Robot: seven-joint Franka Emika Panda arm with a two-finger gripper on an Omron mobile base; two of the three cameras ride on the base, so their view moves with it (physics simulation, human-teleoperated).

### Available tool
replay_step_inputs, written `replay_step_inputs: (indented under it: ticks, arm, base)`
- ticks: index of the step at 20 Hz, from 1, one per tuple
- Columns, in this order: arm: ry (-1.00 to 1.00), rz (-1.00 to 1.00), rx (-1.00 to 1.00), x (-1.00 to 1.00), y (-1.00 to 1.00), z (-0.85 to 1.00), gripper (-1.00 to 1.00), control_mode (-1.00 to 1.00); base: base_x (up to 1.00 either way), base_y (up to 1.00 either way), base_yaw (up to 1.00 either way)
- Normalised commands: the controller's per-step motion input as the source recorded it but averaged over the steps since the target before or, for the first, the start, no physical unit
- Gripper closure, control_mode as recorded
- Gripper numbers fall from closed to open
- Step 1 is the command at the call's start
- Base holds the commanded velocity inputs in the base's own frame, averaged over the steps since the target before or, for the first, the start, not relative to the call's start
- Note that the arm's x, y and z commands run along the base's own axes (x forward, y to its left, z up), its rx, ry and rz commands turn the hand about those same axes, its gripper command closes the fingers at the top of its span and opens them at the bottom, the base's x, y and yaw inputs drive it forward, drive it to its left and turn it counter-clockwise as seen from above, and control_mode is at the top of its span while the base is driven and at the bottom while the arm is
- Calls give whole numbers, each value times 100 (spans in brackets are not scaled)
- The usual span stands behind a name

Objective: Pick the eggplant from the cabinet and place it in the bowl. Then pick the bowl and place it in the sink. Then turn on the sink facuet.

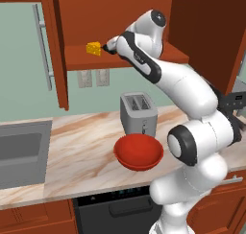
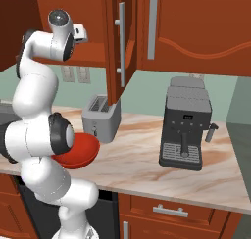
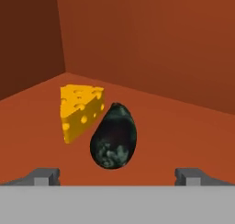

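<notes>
Item: eggplant point(image 3: 114, 137), on cabinet point(image 1: 144, 17) shelf, touching cheese wedge point(image 3: 80, 110). End effector point(image 3: 118, 176) spread wide, empty, just short of it. Risk: a finger clips the cheese or nudges the eggplant deeper.

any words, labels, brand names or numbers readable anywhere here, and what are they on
None can be read.
Coffee machine: its small dark panel carries a few light marks, too small to read.
Toaster: plain metal, no lettering visible.
Dark appliance below the counter: a faint strip of marks along its top edge, too blurred to read.
Cheese wedge, eggplant, bowl and cabinet: no text.
</notes>
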Motion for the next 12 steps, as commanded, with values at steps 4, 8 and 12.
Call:
replay_step_inputs:
  ticks: [4,8,12]
  arm:
    - [0,0,0,38,11,-19,-100,-100]
    - [0,1,0,34,9,-16,-100,-100]
    - [2,0,0,27,7,-16,-100,-100]
  base:
    - [0,0,0]
    - [0,0,0]
    - [0,0,0]
